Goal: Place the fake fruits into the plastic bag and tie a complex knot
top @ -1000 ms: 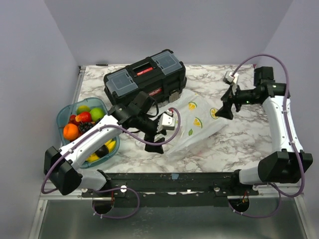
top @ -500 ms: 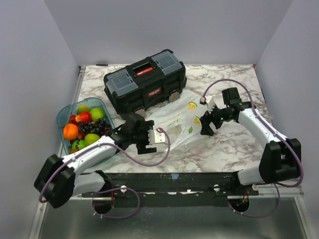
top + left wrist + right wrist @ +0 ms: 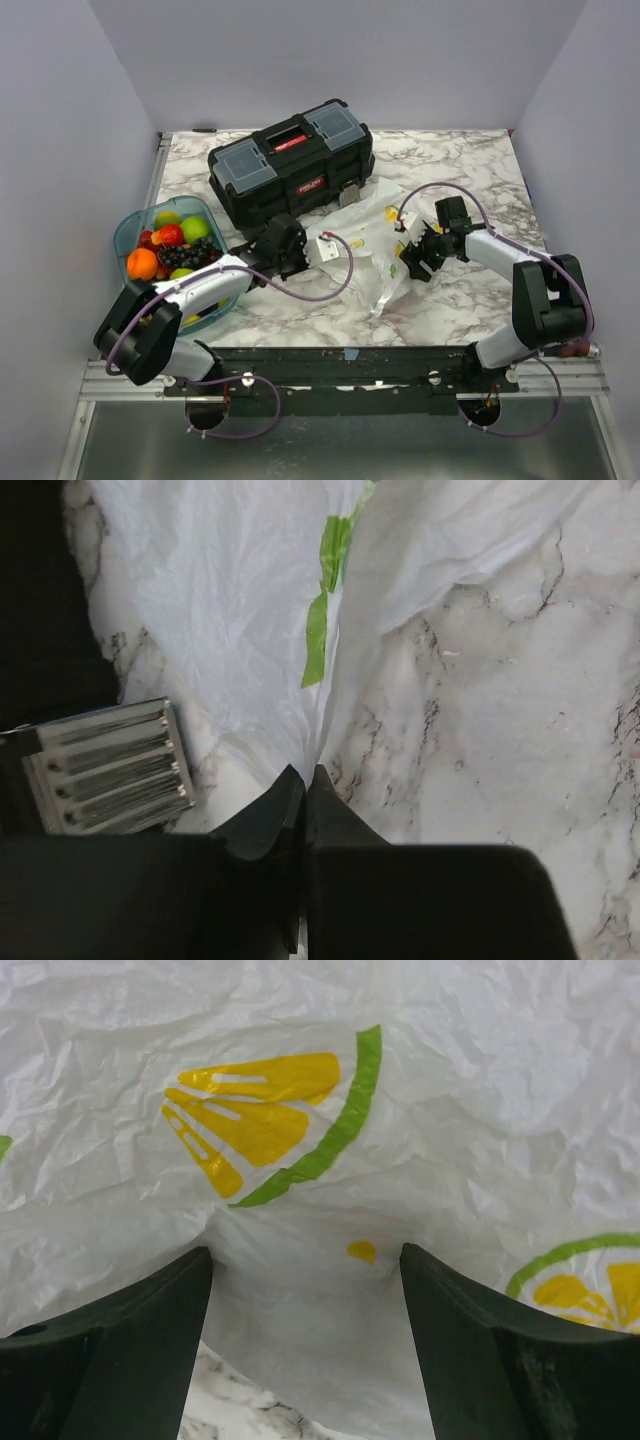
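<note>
On the marble table [image 3: 470, 300], the black toolbox [image 3: 290, 165] sits at the back. The plastic bag [image 3: 370, 235] lies just in front of it. The fake fruits [image 3: 170, 250] fill the teal tray [image 3: 128, 232], well apart from the bag. The left gripper [image 3: 305, 785] pinches the bag's edge. The right gripper [image 3: 305, 1255] is wide open, with bag between its 2 fingers.

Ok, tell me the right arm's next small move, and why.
Probably close the right fingers: they stand open with a fold of the plastic bag between them, while the left fingers already pinch its other side.
</note>
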Available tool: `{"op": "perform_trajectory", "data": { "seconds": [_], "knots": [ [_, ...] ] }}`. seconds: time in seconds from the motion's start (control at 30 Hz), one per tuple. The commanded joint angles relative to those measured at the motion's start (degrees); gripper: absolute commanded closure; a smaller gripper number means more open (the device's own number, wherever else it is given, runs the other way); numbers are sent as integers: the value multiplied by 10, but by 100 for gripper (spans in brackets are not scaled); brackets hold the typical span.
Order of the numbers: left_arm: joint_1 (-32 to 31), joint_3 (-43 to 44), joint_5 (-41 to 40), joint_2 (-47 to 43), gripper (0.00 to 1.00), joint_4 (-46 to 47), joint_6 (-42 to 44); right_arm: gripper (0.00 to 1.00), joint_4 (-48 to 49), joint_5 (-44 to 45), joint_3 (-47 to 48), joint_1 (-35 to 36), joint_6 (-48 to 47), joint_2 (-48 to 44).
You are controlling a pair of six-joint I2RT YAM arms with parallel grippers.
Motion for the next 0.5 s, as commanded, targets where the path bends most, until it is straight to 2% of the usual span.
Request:
{"op": "perform_trajectory", "data": {
  "seconds": [0.0, 0.1, 0.2, 0.3, 0.47],
  "knots": [
    [82, 88, 151, -62, 100, -130, -93, 23, 70, 78, -13, -4, -59, 47],
    [147, 152, 314, -98, 100, -190, -167, 22, 84, 94, -9, -21, -85, 69],
    [165, 210, 404, -116, 100, -233, -210, 21, 74, 95, 6, -43, -107, 72],
    [159, 262, 448, -103, 100, -268, -249, 17, 0, 51, 53, -50, -112, 23],
    [154, 347, 458, -60, 100, -335, -234, 4, -141, -54, 191, -51, -62, -68]
  ]
}}
